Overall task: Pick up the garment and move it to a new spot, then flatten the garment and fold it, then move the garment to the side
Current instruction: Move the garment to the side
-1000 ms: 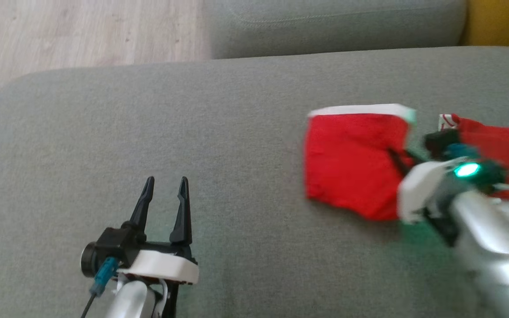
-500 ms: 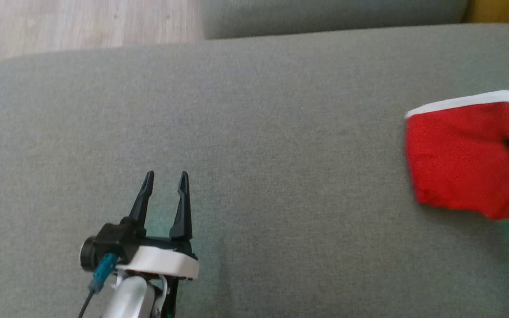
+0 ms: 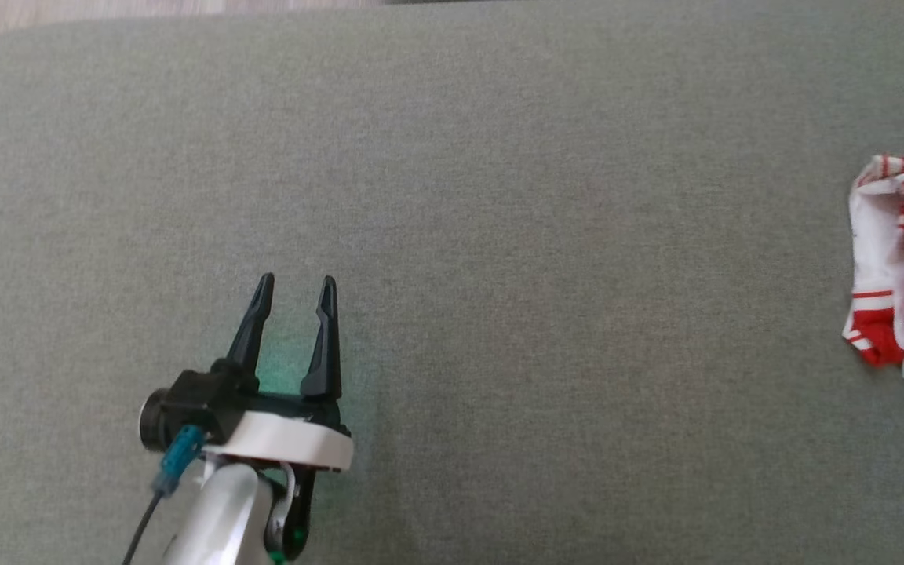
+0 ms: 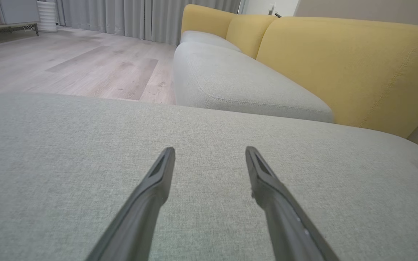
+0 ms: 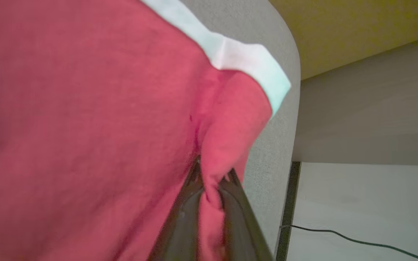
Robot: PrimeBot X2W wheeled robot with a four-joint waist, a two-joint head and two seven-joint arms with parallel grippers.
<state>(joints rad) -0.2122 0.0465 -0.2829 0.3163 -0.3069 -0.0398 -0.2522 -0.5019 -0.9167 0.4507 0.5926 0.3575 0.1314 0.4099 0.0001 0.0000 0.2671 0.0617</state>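
- The right hand [image 5: 212, 171] is clenched on a pinched fold of the red garment [image 5: 85, 127], which is spread on the sofa cushion [image 5: 285, 108] with its white band [image 5: 238, 58] by the cushion's rounded edge.
- The left hand [image 3: 297, 278] is held released, fingers apart, over bare cushion and well apart from the cloth.
- At the right edge of the head view a crumpled striped cloth [image 3: 883, 259] in red and white is seen. Whether it belongs to the same garment cannot be told.
- The final step, moving the folded garment aside, is judged nearly done, with the release not yet made.
- A second ago the folded red panel lay right of mid-cushion, and half a second ago nearer the right edge. It has been drawn rightward.
- The head camera has also tilted, so part of that shift is its own. The left hand has stayed put.
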